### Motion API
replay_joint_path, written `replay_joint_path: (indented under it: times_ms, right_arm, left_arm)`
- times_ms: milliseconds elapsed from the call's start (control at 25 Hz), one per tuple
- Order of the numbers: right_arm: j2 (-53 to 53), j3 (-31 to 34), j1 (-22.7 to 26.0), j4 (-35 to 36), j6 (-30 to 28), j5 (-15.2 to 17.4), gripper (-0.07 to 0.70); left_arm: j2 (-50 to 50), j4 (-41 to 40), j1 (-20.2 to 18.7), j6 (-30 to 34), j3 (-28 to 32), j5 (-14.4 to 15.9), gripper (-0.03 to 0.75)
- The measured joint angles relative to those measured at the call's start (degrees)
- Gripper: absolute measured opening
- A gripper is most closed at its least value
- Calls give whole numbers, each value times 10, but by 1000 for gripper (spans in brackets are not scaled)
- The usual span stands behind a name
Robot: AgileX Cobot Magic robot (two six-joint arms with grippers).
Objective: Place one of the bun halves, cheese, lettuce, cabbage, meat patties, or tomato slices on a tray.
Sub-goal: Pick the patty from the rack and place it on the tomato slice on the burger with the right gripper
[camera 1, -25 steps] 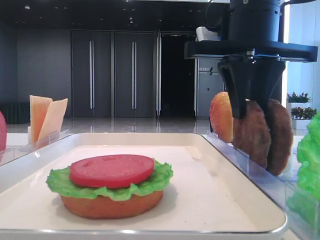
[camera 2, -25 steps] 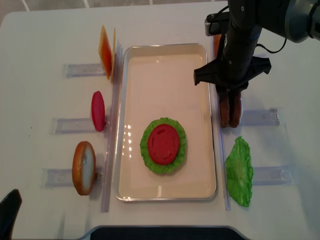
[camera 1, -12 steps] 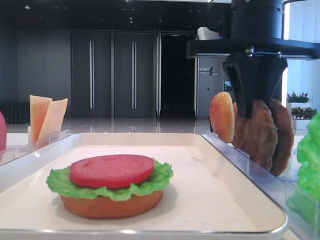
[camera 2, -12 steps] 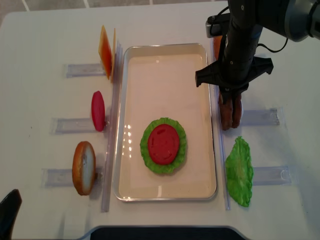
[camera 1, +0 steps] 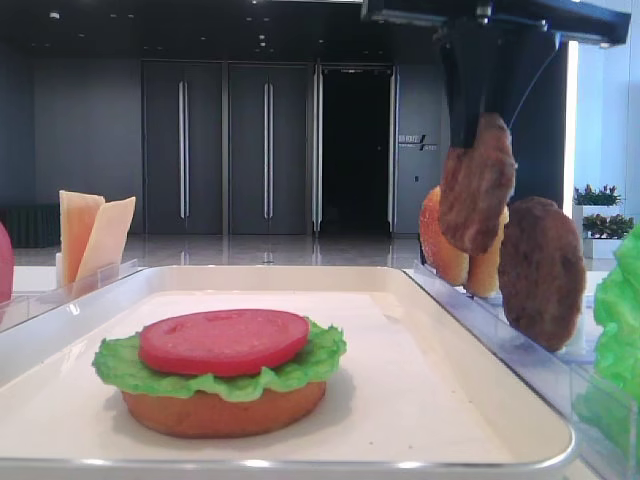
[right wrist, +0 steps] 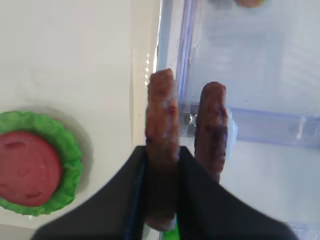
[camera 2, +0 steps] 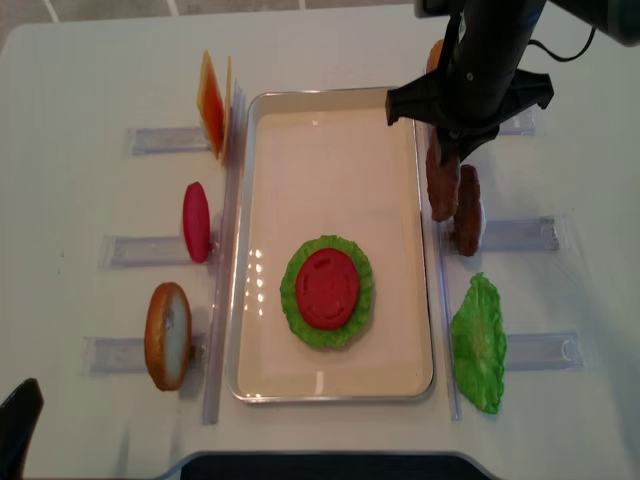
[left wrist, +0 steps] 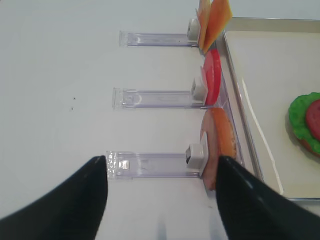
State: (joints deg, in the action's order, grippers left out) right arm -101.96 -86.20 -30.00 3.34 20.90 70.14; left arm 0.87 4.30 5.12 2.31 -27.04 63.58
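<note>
- The left gripper (left wrist: 160,197) hangs idle over the left side of the desk (camera 2: 80,80), its two dark fingers spread wide with nothing between them, above a clear rack (left wrist: 150,164).
- Along that left edge stand the cheese (camera 2: 213,103) slices, a spare tomato slice (camera 2: 196,221) on edge, and a domed bun half (camera 2: 167,335), each propped in its own rack.
- The tray (camera 2: 330,120) sits mid-desk; on it lies a flat bun base (camera 1: 225,410) topped by lettuce (camera 2: 290,300) and a tomato slice (camera 2: 327,287).
- The right gripper (right wrist: 161,165) is clamped on the upper edge of the lighter meat patty (camera 2: 441,180), which hangs on edge, clear of its rack, over the tray's right rim.
- The darker patty (camera 2: 467,208) stands in the rack just beside it; another lettuce leaf (camera 2: 478,343) lies beyond, nearer the front edge.
- Likely risks: the grip takes only the patty's rim, so a quick swing could let it twist or slip free before reaching the stack.
- The patty hangs vertically; released that way, it may land on edge and roll, or knock the tomato slice off the lettuce.
- Carried too low, its bottom edge may catch the tray rim.
</note>
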Motion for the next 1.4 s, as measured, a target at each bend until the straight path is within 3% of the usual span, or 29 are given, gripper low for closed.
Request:
replay_joint_path:
  times_ms: [360, 600, 720, 840, 1080, 1240, 1400]
  right_arm:
    - [73, 0, -4, 56, -15, 1, 137]
    - [110, 0, -56, 73, -20, -10, 137]
    - [121, 20, -83, 97, -23, -54, 137]
    - [135, 72, -96, 152, -44, -124, 137]
    - [168, 207, -96, 282, -141, -261, 137]
    - [175, 282, -96, 399, -237, -314, 137]
    - [175, 332, -92, 487, -322, -340, 137]
  left_arm:
    - [0, 0, 0, 0, 0, 0, 518]
    - [0, 0, 0, 0, 0, 0, 518]
    - [0, 0, 0, 0, 0, 0, 518]
    - [0, 0, 0, 0, 0, 0, 518]
    - [0, 3, 0, 0, 0, 0, 518]
    - [0, 4, 0, 0, 0, 0, 518]
    - [0, 4, 0, 0, 0, 0, 518]
